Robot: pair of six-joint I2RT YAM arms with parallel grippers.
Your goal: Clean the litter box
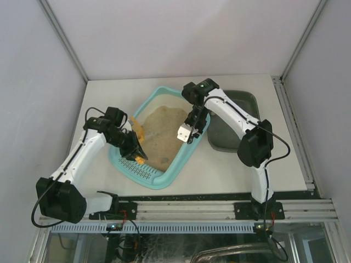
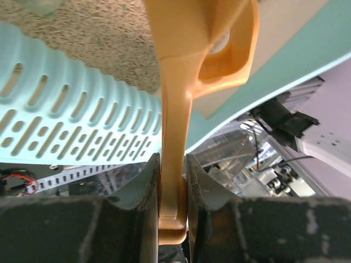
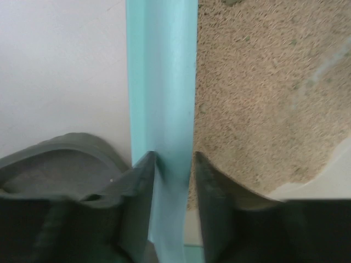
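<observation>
**Scoop poised at the grate.** The left claw [image 2: 173,164] is clamped on the flat handle of an orange scoop [image 2: 175,109], jaws pinching the stem above the slotted grate [image 2: 66,109] at the near end of the litter box [image 1: 159,185]. The right claw [image 3: 173,159] is partly open around the box's right rim [image 3: 162,82], with one finger outside it and one inside beside the sand [image 3: 258,98]. The turquoise box sits angled at mid-bench [image 1: 219,170], with tan sand spread over its middle and near end.

The likeliest trouble is slippage. The scoop handle is thin and smooth, and it could pivot in the left claw if the blade bites hard into the sand. The right claw is loose around the slick plastic rim, so a sideways shove from the scoop could pull the rim free. That would let the box skid or tip and spill sand onto the bench.

A dark grey tray [image 1: 244,101] lies just beside the box's right side. The right arm reaches across it, which partly blocks the way from box to tray. The two claws also work close together inside the box. A greyish clump can be made out in the sand near the grate.
</observation>
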